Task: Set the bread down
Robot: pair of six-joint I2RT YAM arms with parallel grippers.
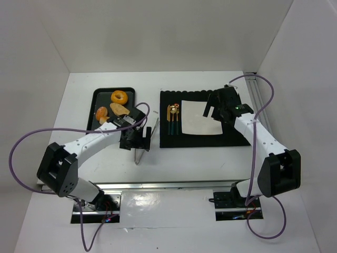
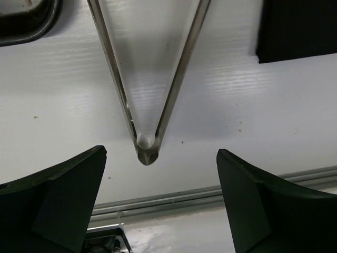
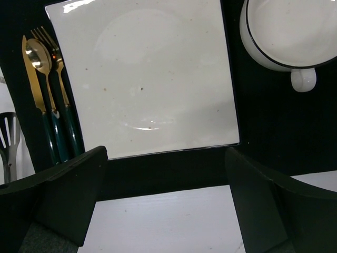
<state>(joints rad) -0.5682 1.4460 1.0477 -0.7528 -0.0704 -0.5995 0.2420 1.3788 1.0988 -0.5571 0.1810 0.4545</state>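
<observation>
Four breads lie on a black tray (image 1: 97,98) at the back left: a donut (image 1: 119,97), a bread slice (image 1: 119,109), a bun and a piece partly hidden by my left arm. Metal tongs (image 1: 146,140) lie on the table between the tray and a black placemat (image 1: 237,138). In the left wrist view the tongs' hinge (image 2: 146,148) lies between my open fingers. My left gripper (image 1: 139,143) (image 2: 160,203) is open and empty just above the tongs. A white square plate (image 1: 200,118) (image 3: 147,74) lies on the placemat. My right gripper (image 1: 212,112) (image 3: 166,205) is open and empty over the plate's near right part.
Gold cutlery with green handles (image 1: 175,119) (image 3: 47,100) lies left of the plate. A white cup (image 3: 287,31) stands right of the plate. A tray corner (image 2: 26,23) and a placemat corner (image 2: 300,29) show in the left wrist view. White walls enclose the table.
</observation>
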